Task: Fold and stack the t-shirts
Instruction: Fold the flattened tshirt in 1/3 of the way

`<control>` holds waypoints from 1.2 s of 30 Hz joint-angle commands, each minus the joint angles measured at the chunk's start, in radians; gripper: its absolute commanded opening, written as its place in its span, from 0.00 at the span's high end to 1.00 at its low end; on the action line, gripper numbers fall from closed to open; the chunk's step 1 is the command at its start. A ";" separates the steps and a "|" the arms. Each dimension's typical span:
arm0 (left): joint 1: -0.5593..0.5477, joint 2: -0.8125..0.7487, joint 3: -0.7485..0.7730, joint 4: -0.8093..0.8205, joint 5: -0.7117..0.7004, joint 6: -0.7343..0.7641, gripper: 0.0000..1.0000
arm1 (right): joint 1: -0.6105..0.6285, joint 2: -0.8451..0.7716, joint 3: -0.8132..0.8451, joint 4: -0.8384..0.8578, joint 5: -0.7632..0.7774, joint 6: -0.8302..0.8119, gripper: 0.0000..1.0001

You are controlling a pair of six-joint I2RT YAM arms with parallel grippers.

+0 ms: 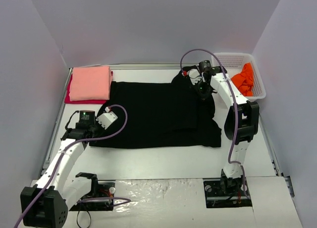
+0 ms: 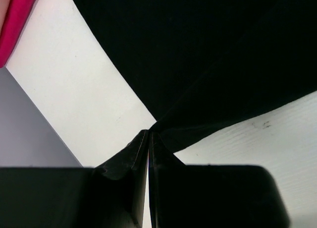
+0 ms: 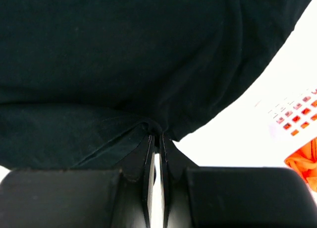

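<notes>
One black t-shirt [image 1: 158, 114] lies spread wide, two edges pinched.

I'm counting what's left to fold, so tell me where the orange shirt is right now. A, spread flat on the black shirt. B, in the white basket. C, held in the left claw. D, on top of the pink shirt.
B: the orange shirt lies bunched in the white basket at the far right, while the left claw and the right claw both pinch the black shirt.
</notes>
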 commanded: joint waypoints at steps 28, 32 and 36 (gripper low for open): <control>0.007 0.316 0.087 0.291 -0.136 -0.094 0.98 | 0.026 0.132 0.156 0.007 0.106 0.062 1.00; 0.005 0.368 0.097 0.283 -0.135 -0.100 0.85 | 0.035 0.152 0.157 0.010 0.122 0.062 1.00; 0.005 0.383 0.098 0.283 -0.122 -0.099 0.63 | 0.043 0.172 0.177 0.013 0.137 0.076 0.93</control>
